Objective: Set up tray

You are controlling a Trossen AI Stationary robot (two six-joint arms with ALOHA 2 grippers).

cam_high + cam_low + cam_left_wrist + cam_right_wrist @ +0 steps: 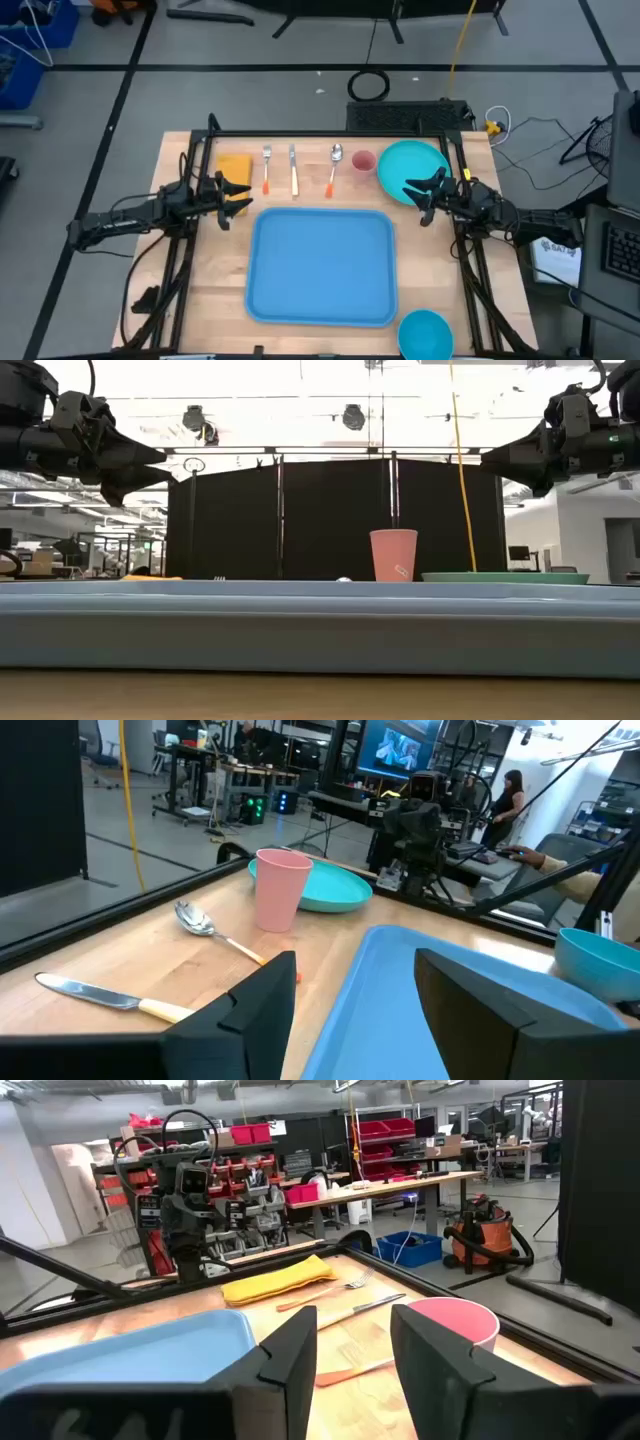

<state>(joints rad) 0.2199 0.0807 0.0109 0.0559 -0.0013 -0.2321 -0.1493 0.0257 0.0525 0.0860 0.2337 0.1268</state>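
Tray (322, 267): centre of table, bare, flat
Left gripper (232, 199): at tray's 10 o'clock, by napkin (234, 166), jaws apart, holding nothing
Right gripper (424, 190): at tray's 2 o'clock, over plate (411, 163), jaws apart, empty
Row at 12 o'clock: fork (267, 167), knife (293, 169), spoon (334, 163), cup (363, 162)
Bowl (426, 333): at 5 o'clock
Risk: cup likely tips if clipped; thin cutlery may slip from a shallow pinch
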